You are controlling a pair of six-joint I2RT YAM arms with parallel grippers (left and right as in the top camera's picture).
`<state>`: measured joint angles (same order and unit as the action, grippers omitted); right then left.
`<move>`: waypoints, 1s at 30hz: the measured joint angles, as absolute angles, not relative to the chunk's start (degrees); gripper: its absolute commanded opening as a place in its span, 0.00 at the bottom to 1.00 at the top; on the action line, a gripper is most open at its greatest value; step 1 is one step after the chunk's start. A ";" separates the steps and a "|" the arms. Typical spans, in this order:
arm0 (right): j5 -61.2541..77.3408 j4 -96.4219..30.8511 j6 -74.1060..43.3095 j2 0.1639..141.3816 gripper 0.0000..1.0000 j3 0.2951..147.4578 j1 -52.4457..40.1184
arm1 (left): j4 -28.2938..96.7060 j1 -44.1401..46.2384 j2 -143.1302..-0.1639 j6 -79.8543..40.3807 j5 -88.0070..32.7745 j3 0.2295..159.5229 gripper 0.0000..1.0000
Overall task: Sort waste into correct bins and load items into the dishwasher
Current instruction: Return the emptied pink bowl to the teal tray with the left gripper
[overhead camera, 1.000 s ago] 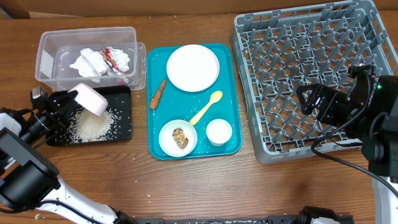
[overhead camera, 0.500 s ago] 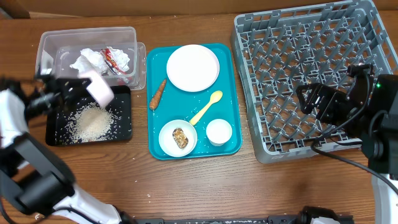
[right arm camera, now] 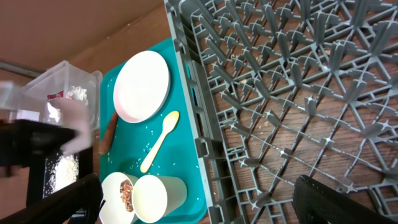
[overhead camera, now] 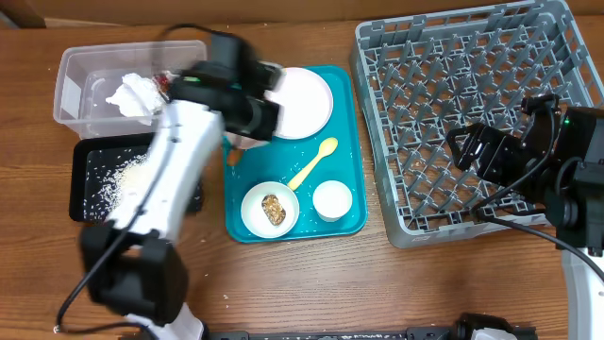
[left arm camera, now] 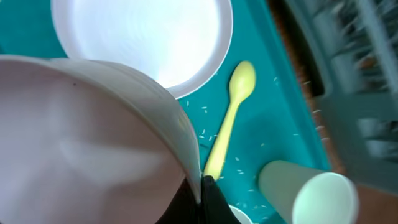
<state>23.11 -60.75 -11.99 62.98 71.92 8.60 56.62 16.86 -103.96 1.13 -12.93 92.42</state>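
The left gripper (left arm camera: 199, 199) is clamped on the rim of a white bowl (left arm camera: 93, 143), held tilted above the teal tray (overhead camera: 351, 142) at upper centre. That tray carries the plate (overhead camera: 294, 102), the yellow spoon (overhead camera: 313, 162), the cup (overhead camera: 332, 200) and a second bowl (overhead camera: 270, 209) holding a cracker piece (overhead camera: 274, 210). At upper left, the clear tub (overhead camera: 75, 90) holds a napkin (overhead camera: 132, 94); the black tray (overhead camera: 90, 203) below it holds rice (overhead camera: 120, 179). The right gripper (overhead camera: 467, 158) hangs, jaws spread, over the dish rack (overhead camera: 453, 57).

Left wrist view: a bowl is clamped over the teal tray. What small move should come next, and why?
Probably lower the bowl onto the teal tray and let go: the bowl looks empty, the left gripper pinches its rim, and the tray lies below.
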 measured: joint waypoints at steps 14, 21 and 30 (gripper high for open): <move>23.11 -60.84 -11.99 63.55 1.00 71.92 8.60 | 57.04 30.44 -116.99 0.08 5.02 92.40 0.35; 23.14 -60.86 -11.99 63.59 1.00 71.92 8.58 | 67.75 29.74 -117.49 -2.50 5.85 97.67 0.63; 23.11 -61.56 -11.99 63.61 1.00 71.92 8.58 | 89.78 28.73 -117.64 -9.43 5.10 115.18 0.56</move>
